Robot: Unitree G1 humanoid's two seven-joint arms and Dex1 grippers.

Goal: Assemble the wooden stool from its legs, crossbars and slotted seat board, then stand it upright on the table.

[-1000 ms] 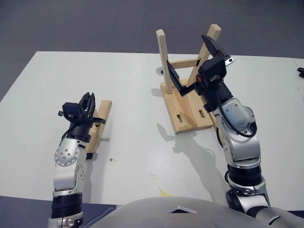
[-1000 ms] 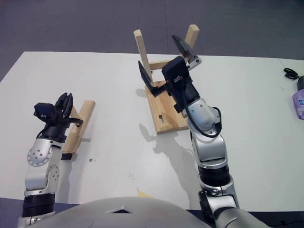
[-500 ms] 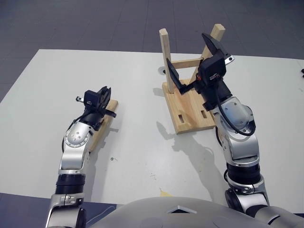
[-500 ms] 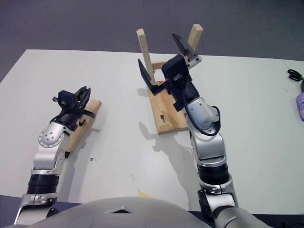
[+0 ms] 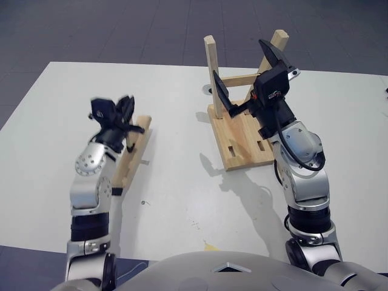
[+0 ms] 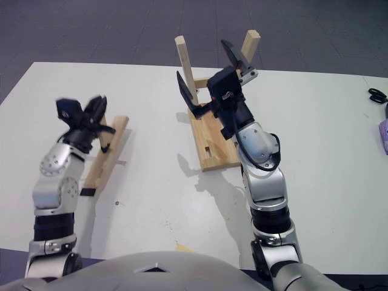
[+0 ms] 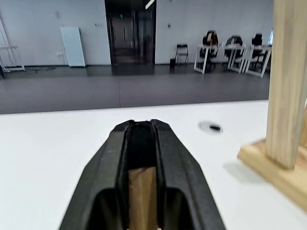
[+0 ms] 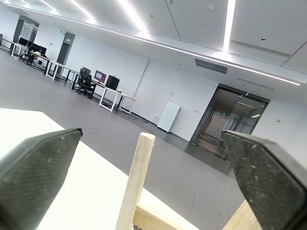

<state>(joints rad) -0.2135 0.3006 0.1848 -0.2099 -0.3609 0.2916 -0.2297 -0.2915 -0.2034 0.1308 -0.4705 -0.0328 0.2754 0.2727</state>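
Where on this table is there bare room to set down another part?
Bare table in the front middle, between the loose leg piece and the seat board; also the far left corner. Crowded around the standing legs and crossbar, with the open right gripper among them.

Tabletop (image 5: pixel 170 212) viewed from above, near edge at 6 o'clock.

Seat board (image 5: pixel 239 145) flat on tabletop, 1 o'clock from centre. Legs (image 5: pixel 211 73) stand on its far end, crossbar (image 5: pixel 237 79) between them. Right gripper (image 5: pixel 240 63) over board, fingers spread wide, crossbar between them.

Loose leg piece (image 5: pixel 134 151) at 9 o'clock, well apart from board. Left gripper (image 5: pixel 115 112) over its far end, wood between fingers.

Scissors (image 6: pixel 371 94) at 2 o'clock edge.
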